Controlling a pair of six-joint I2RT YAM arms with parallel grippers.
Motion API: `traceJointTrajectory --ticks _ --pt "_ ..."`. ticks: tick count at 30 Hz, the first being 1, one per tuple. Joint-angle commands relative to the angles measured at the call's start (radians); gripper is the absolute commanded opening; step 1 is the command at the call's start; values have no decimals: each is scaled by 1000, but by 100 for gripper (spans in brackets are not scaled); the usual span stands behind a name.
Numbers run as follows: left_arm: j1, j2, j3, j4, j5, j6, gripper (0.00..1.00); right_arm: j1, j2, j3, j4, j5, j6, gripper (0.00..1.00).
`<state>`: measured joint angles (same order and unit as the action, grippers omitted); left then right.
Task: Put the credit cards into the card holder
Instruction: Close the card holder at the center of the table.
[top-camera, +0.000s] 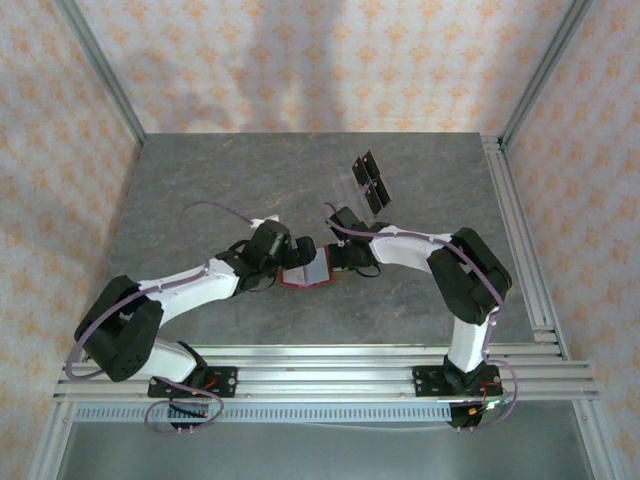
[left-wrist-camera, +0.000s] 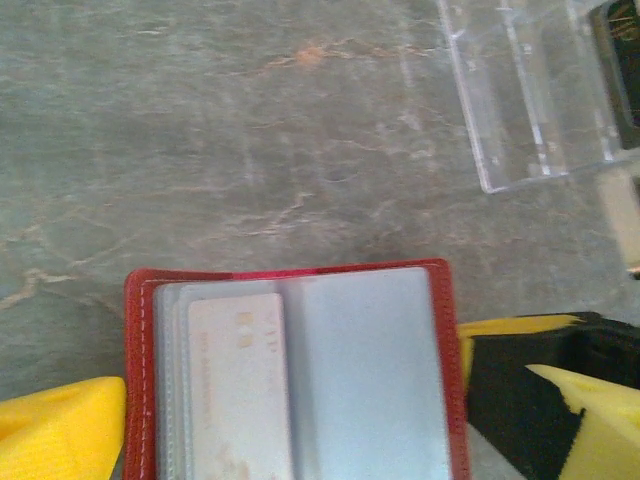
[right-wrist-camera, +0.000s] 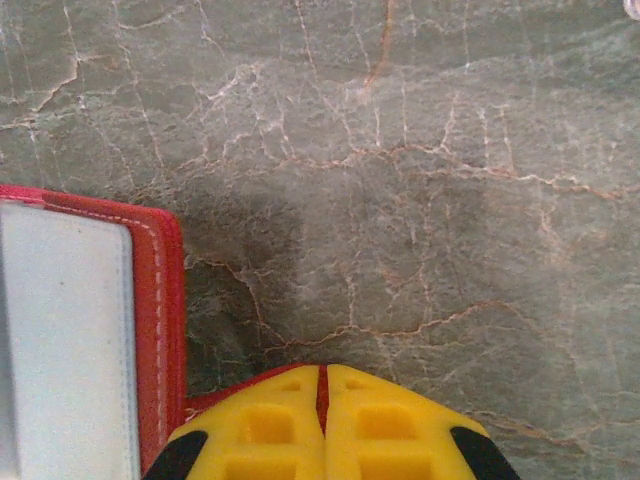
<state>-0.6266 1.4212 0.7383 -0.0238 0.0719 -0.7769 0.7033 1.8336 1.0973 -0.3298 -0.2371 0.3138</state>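
Card holder (top-camera: 305, 273): it lies open on the table (top-camera: 200, 190), middle of the top view, grey sleeves facing up.
Credit card (left-wrist-camera: 240, 385): I see one pale card inside a sleeve, lower left of the left wrist view.
Right gripper (right-wrist-camera: 322, 400): fingers pressed together on a thin red edge of the card holder.
Left gripper (left-wrist-camera: 320, 440): spread wide, one yellow finger on each side of the card holder; contact I cannot tell.
Clear stand (left-wrist-camera: 520, 100): upper right, apart from the card holder.

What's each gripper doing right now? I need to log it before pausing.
Left gripper: fingers wide apart either side of the card holder; grip cannot be told.
Right gripper: closed, pinching the card holder's red edge.
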Motion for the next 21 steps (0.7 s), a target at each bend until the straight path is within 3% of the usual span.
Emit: traceJointTrajectory --ticks 1,21 --pt "-42 40 57 37 -13 -25 100 -1 11 -10 15 -19 16 0" --pt "-154 197 126 131 -64 -93 100 -66 -102 -106 79 -67 74 1"
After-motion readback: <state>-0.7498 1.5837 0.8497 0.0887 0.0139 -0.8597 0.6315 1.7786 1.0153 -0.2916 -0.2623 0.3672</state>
